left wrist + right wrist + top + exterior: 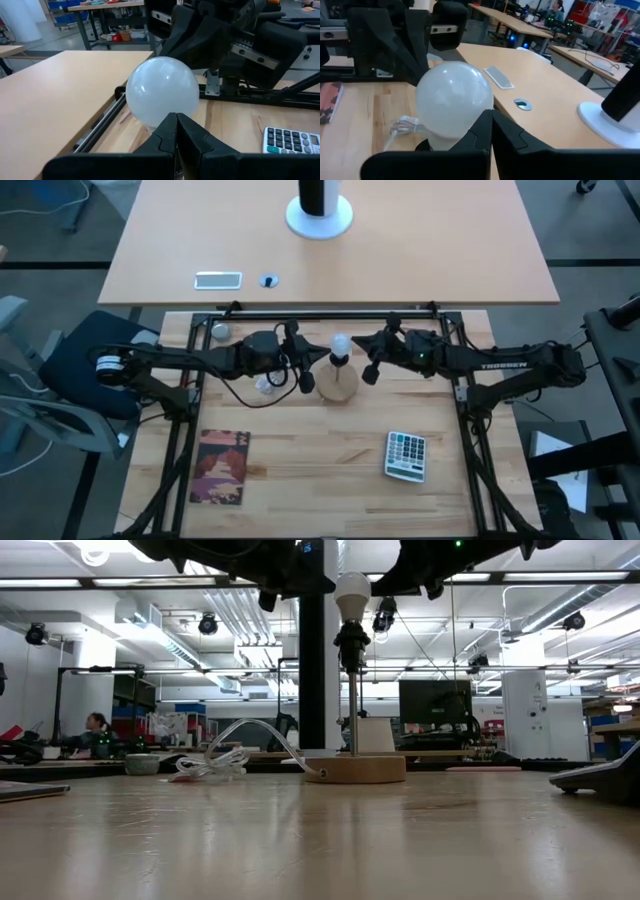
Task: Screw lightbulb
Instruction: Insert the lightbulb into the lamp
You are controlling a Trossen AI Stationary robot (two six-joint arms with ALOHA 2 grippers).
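1. At the middle of the counter (330, 460), the lightbulb (340, 342) sits upright in the socket on top of a thin stem that rises from a round wooden lamp base (338, 384); the low view shows the bulb (351, 596) seated above the dark socket.
2. Just beside the lightbulb, on the side of the patterned booklet (221, 467), the left hand (305, 370) hangs with its fingers pressed together, holding nothing; its wrist view shows the bulb (162, 92) right behind the closed fingertips.
3. On the other side of the lightbulb, the right hand (368, 368) is likewise pinched shut and empty, with the bulb (454, 105) close behind its tips in its own wrist view.
4. Whether either hand's tips touch the glass cannot be told.
5. Beside the lamp base, toward the left hand, lies a bundle of clear cable (266, 386), running to the base in the low view (225, 755).
6. Well apart from the lamp base, a calculator (406, 455) lies toward the counter's near right side; in the low view only a cut-off corner of it shows.
7. Beyond the lightbulb, on the paler far counter (450, 250), lie a flat silvery device (218, 279) and a small round disc (268, 280); a white round stand base (319, 218) bears a column that is cut off at the picture's edge.
8. Near the counter's far left corner sits a small grey bowl (219, 331).
9. From the low view both hands are mostly cut off above the lightbulb.
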